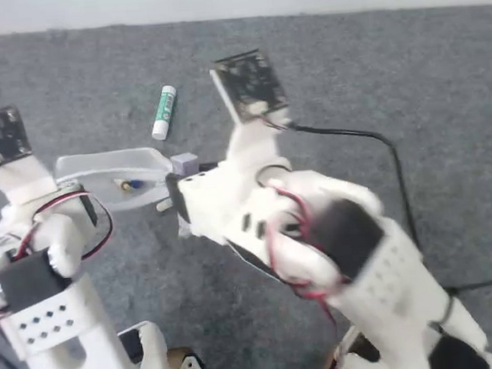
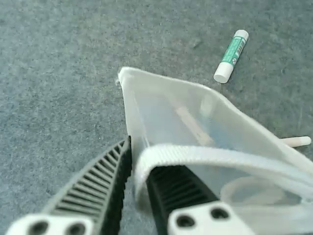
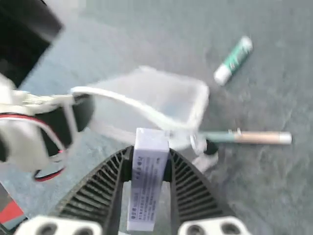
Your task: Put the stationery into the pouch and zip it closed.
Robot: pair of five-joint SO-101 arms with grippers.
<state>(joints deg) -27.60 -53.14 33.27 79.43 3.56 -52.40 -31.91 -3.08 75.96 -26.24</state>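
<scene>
Eraser (image 3: 146, 181), pouch (image 3: 146, 98) — glue stick (image 3: 234, 60), pen (image 3: 249, 137) beyond

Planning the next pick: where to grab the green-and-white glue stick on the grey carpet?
Mid-barrel of the green-and-white glue stick, from straight above, jaws across its width: it lies flat, a slim cylinder, bare grey carpet either side.

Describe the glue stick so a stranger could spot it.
On the grey mat, look beyond the clear pouch between the arms. The glue stick lies there alone. It is stubby, green and white, unlike the thin pen beside the pouch.
</scene>
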